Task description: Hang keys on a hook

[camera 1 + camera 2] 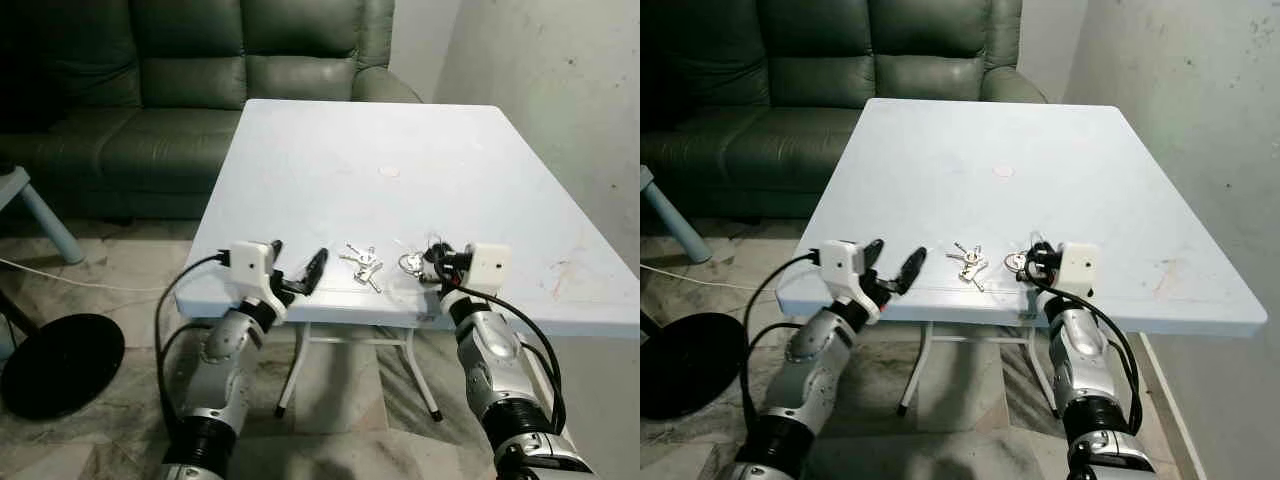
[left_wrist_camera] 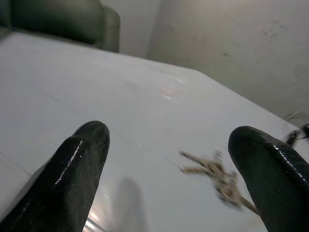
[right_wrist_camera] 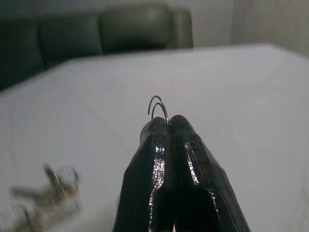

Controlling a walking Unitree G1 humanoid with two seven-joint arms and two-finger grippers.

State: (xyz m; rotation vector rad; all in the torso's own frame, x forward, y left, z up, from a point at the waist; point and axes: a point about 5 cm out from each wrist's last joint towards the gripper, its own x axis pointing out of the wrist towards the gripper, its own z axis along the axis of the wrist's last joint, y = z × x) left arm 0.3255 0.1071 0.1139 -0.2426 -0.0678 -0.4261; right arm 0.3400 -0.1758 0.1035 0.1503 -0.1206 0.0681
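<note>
The right gripper [image 3: 168,126] is clamped on a thin wire hook [image 3: 158,107], whose curved tip pokes out just past the pinched fingertips at 12 o'clock. The hold is on very little wire, so my worry is that the hook twists or slips once the keys' weight comes onto it. The keys [image 1: 362,264] lie flat on the table [image 1: 400,130] near its front edge, between the two grippers, at about 3 o'clock from the left gripper [image 1: 297,268] and just beside it. That gripper hovers at the table edge with its fingers [image 2: 77,164] spread wide apart and nothing in them. Flat keys on a smooth top are hard to pinch; a poor approach could push them along the table or off the near edge. A small round mark [image 1: 389,171] sits on the table at 12 o'clock from the keys, well apart. A sofa [image 1: 190,80] stands behind the table, and a dark round base [image 1: 55,360] rests on the floor at 9 o'clock. Nothing lies between the left gripper and the keys.
</note>
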